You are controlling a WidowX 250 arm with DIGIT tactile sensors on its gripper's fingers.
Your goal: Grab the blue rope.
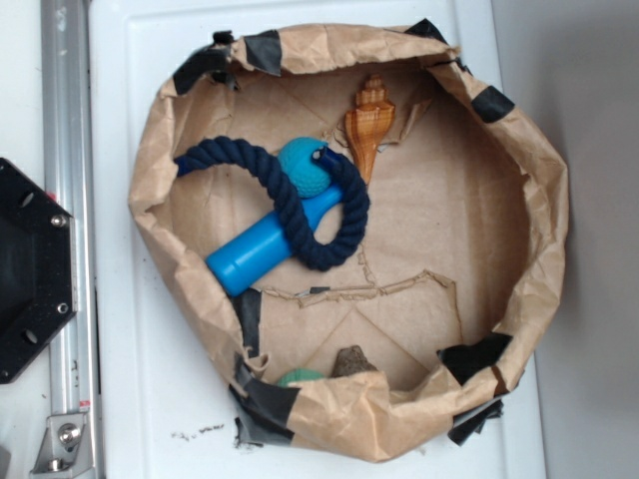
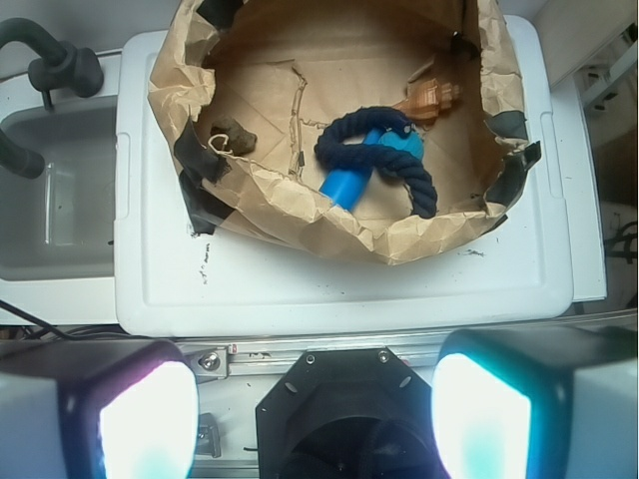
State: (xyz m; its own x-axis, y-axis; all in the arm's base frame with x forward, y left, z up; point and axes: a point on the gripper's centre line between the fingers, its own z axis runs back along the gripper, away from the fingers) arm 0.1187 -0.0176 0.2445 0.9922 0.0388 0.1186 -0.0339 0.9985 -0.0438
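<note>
One crumpled brown paper basin w/ black tape patches (image 1: 544,215) sits on one white plastic lid (image 1: 150,379), and inside it the count runs: 1 thick dark navy twisted rope (image 1: 329,249), 1 bright blue smooth plastic cylinder (image 1: 250,254), 1 teal knitted ball (image 1: 300,170), 1 orange spiral shell-shaped toy (image 1: 367,125), 1 small brown lumpy object (image 1: 351,361) and 1 green rounded bit (image 1: 300,377) half hidden by the paper rim – can't tell what that last one is. The navy rope lies in the left-centre of the basin in the exterior view, curled into an open hook w/ a tail running out to the upper left toward the paper wall; its strands are chunky, twisted, matte and much darker than the cylinder. The hook goes around the cylinder's upper part, and the rope crosses over the teal ball, touching both. Shell toy is just beside the ball, its narrow tip right at the rope. In the wrist view the gripper (image 2: 315,419) shows as 2 blurred pale fingers (image 2: 145,419) at the bottom corners – spread wide apart, nothing between them, well apart from the rope (image 2: 344,140).
</note>
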